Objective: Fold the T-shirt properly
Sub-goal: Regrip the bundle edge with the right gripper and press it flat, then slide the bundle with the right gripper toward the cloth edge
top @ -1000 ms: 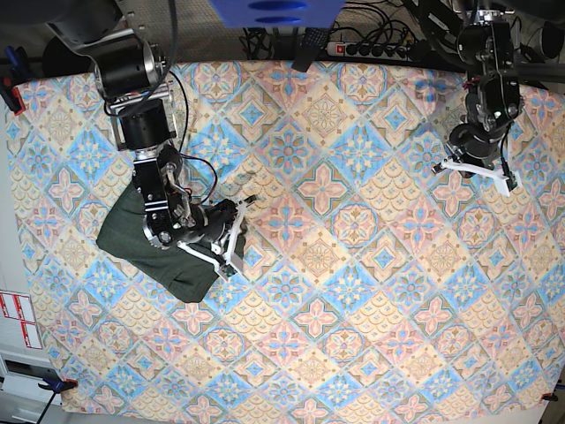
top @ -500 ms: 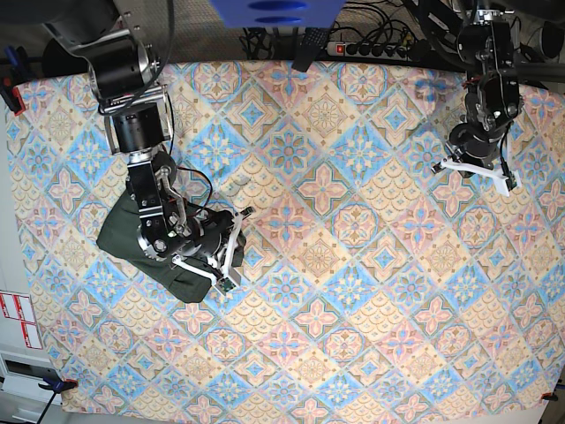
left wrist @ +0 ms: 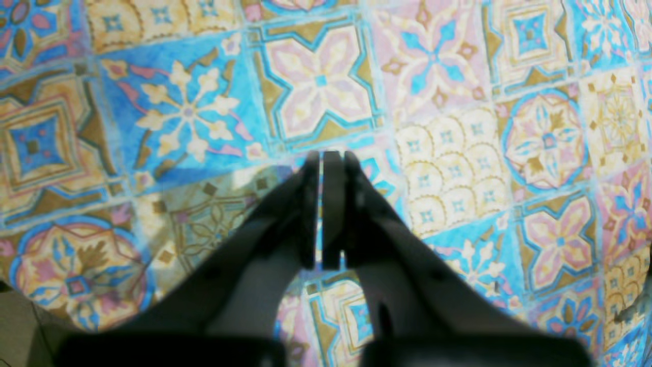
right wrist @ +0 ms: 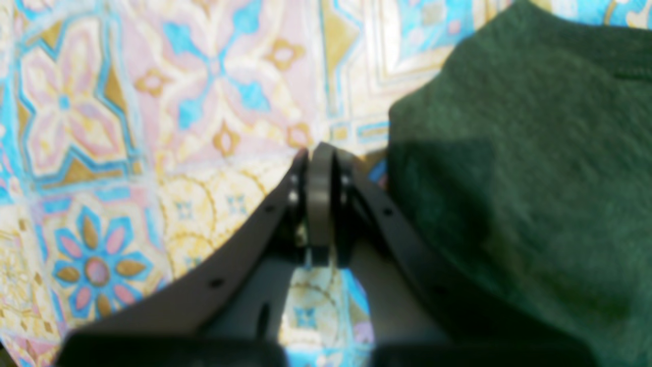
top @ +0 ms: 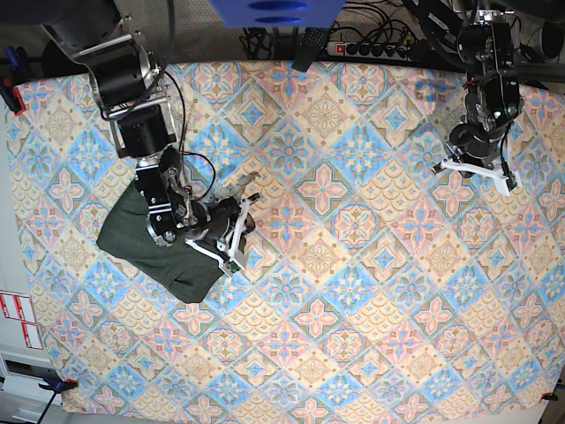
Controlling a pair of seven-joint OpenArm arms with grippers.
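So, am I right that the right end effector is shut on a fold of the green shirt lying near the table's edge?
Not quite: the right end effector is shut, but on nothing. The right wrist view shows the green shirt lying beside it, not between its jaws. The rest stands.

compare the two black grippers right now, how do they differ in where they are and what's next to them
The right gripper sits low at the edge of the folded dark olive-green T-shirt; the left gripper is far across the patterned tablecloth, with no garment near it.
In the right wrist view the T-shirt fills the side beside the right gripper; the left wrist view shows only tablecloth around the left gripper.
Both are shut and hold nothing.
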